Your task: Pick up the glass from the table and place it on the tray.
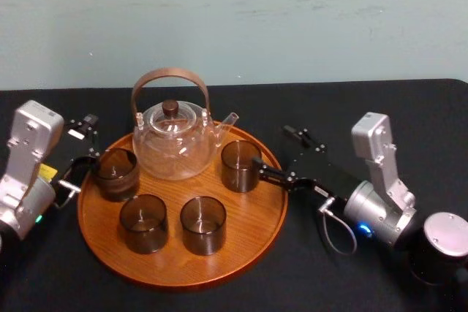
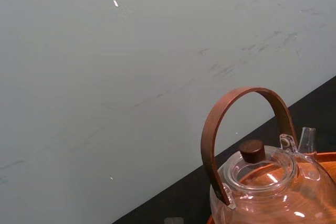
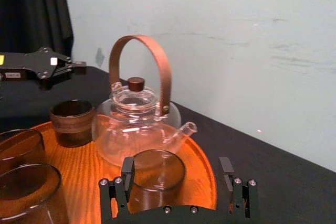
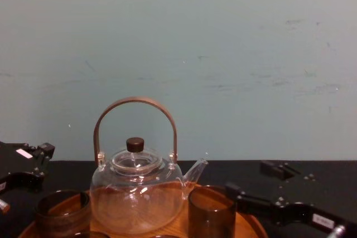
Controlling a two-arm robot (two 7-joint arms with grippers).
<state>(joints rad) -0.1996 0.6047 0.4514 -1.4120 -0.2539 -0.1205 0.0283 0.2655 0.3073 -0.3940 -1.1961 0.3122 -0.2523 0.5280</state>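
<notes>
Right gripper (image 1: 271, 150) over the tray's right edge, jaws spread wide, gripping nothing. Just to its left, touching or nearly touching the near finger (image 1: 270, 174): the glass (image 1: 240, 166), upright on the tray (image 1: 183, 268), close by the teapot (image 1: 174, 144) spout. Long axis vertical, mouth up. From the right wrist, sits off-centre, partly behind one finger rather than squarely between the jaws. Looks set down and let go already.

Two front glasses (image 1: 203, 224) on the tray as well; no glass on the table (image 1: 409, 107). Left gripper (image 1: 84, 144) at the tray's left edge, likewise spread and holding nothing, just beside the left glass (image 1: 117, 173). Well apart from the right-hand glass, so the right gripper by far the nearer.

Next, probably: back straight out to the right, away from the glass. Worth keeping the near finger from dragging along its wall, for fear of nudging it toward the teapot.
</notes>
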